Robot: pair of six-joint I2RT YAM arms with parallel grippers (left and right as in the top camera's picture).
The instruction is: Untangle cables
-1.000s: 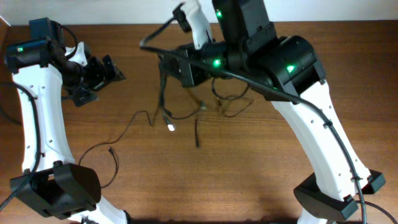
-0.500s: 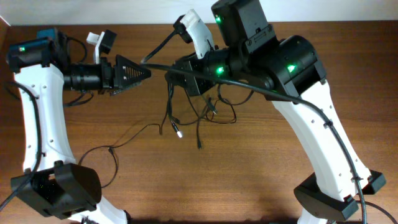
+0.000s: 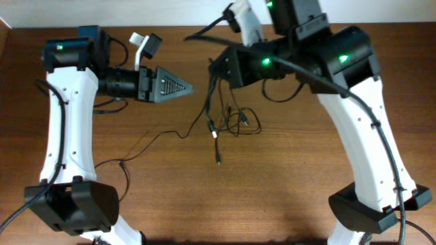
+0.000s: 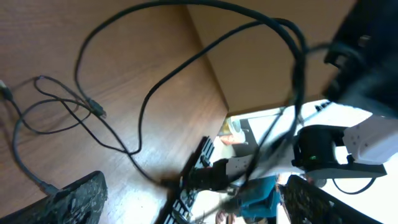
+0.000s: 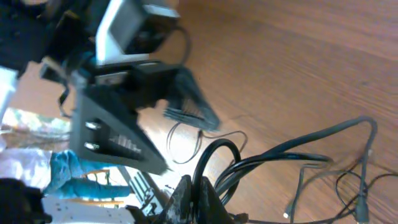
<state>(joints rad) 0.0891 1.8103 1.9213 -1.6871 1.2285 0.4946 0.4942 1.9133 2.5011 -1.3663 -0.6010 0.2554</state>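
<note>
Right gripper (image 3: 219, 71) jaws clenched on the cables (image 3: 212, 126), bundle held aloft so strands dangled to the surface (image 3: 286, 190) | left gripper (image 3: 180, 87) jaws spread, aimed at the tangle, seemingly to pick a strand

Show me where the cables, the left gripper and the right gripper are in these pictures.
cables (image 3: 241, 122), overhead view, on the small tangled loops.
left gripper (image 3: 187, 88), overhead view, at the tips of its fingers.
right gripper (image 5: 196, 194), right wrist view, between its fingertips, where the strands come out.
</note>
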